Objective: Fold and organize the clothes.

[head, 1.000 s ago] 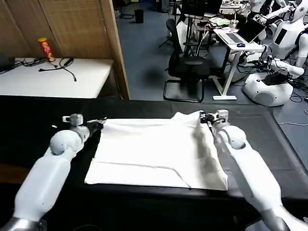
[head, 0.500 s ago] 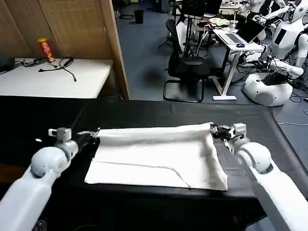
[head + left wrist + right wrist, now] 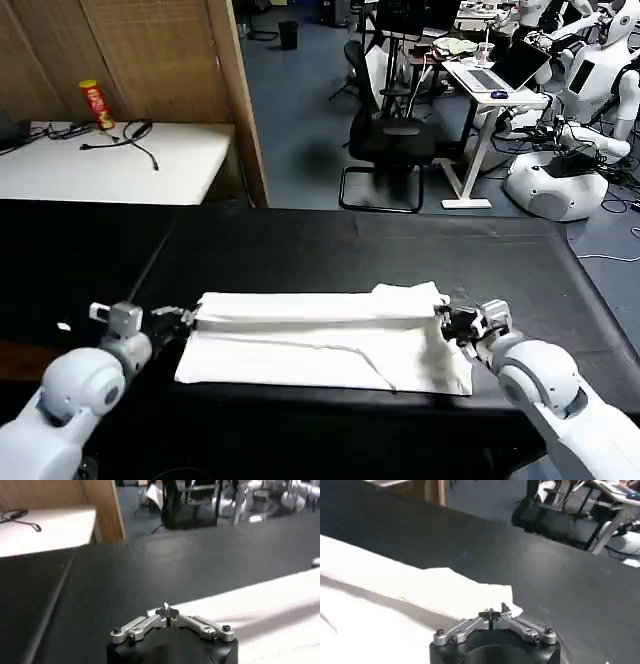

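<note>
The clothes are one white T-shirt [image 3: 320, 345] lying on the black table [image 3: 350, 240], doubled over into a long low band. Its upper layer's edge runs from corner to corner between my two grippers. My left gripper [image 3: 185, 318] is shut at the shirt's left corner. In the left wrist view its tips [image 3: 167, 612] meet at the white cloth [image 3: 260, 605]. My right gripper [image 3: 447, 320] is shut on the right corner. The right wrist view shows that gripper [image 3: 492, 613] pinching a cloth corner [image 3: 506, 608] of the shirt [image 3: 420, 590].
A white side table [image 3: 110, 160] with a red can [image 3: 97, 103] and cables stands at the back left, beside a wooden partition [image 3: 160, 50]. Behind the black table are an office chair [image 3: 390, 140], a desk and other robots [image 3: 560, 170]. Bare black tabletop lies beyond the shirt.
Both grippers have drawn back towards me with the shirt's far edge. The upper layer now covers more of the lower one, and the shirt's band is narrower.
</note>
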`<state>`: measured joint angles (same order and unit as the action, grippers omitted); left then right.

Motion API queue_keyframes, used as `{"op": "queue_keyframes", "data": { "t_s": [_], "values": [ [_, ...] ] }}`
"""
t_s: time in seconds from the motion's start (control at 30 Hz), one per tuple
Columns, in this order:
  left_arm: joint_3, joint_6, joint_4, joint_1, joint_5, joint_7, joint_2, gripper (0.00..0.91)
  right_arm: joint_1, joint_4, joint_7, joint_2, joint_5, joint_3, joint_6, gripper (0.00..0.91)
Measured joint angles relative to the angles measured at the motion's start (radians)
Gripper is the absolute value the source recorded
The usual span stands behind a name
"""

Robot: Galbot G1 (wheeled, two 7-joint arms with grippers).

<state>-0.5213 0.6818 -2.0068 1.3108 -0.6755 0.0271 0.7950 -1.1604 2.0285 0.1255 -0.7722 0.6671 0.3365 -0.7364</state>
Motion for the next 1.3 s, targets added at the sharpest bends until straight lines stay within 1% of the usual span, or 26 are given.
{"op": "queue_keyframes", "data": {
  "t_s": [0.07, 0.2, 0.23, 0.27, 0.3, 0.33, 0.57, 0.7, 0.83, 1.0, 1.2, 1.27, 1.3],
  "values": [
    [-0.005, 0.001, -0.009, 0.017, 0.010, 0.000, 0.001, 0.000, -0.008, 0.006, -0.011, 0.007, 0.000, 0.000, 0.000, 0.059],
    [-0.010, 0.001, -0.019, 0.043, 0.030, 0.000, 0.003, 0.000, -0.022, 0.015, -0.025, 0.016, 0.000, -0.002, 0.000, 0.049],
    [-0.010, 0.002, -0.020, 0.048, 0.035, 0.000, 0.004, 0.020, -0.024, 0.017, -0.029, 0.018, 0.000, -0.002, 0.000, 0.059],
    [-0.011, 0.005, -0.021, 0.053, 0.041, -0.001, 0.006, 0.458, -0.028, 0.021, -0.032, 0.020, 0.002, 0.001, 0.000, 0.107],
    [-0.011, 0.012, -0.022, 0.058, 0.046, -0.003, 0.007, 0.878, -0.033, 0.026, -0.033, 0.023, 0.009, 0.005, 0.000, 0.497],
    [-0.011, 0.018, -0.023, 0.061, 0.050, -0.002, 0.010, 0.878, -0.037, 0.031, -0.033, 0.027, 0.019, 0.011, 0.000, 0.878],
    [-0.028, 0.042, -0.051, 0.077, 0.104, -0.011, 0.026, 0.878, -0.065, 0.077, -0.012, 0.041, 0.104, 0.070, 0.000, 0.878],
    [-0.054, 0.050, -0.073, 0.076, 0.100, -0.030, 0.042, 0.878, -0.048, 0.067, 0.020, 0.017, 0.111, 0.105, 0.000, 0.878],
    [-0.064, 0.015, -0.048, 0.039, 0.084, -0.037, 0.066, 0.878, 0.005, 0.000, 0.038, -0.052, 0.065, 0.094, 0.000, 0.878],
    [-0.048, -0.020, 0.035, -0.051, 0.043, -0.023, 0.117, 0.878, 0.092, -0.140, 0.035, -0.161, 0.023, 0.053, 0.061, 0.878],
    [-0.017, -0.038, 0.139, -0.128, 0.032, -0.016, 0.187, 0.878, 0.168, -0.274, 0.036, -0.265, -0.011, 0.020, 0.088, 0.878],
    [-0.013, -0.039, 0.166, -0.144, 0.011, -0.015, 0.205, 0.878, 0.185, -0.306, 0.036, -0.290, -0.022, 0.014, 0.092, 0.848],
    [-0.012, -0.039, 0.177, -0.150, 0.002, -0.015, 0.213, 0.878, 0.190, -0.318, 0.035, -0.298, -0.026, 0.012, 0.093, 0.819]
  ]
}}
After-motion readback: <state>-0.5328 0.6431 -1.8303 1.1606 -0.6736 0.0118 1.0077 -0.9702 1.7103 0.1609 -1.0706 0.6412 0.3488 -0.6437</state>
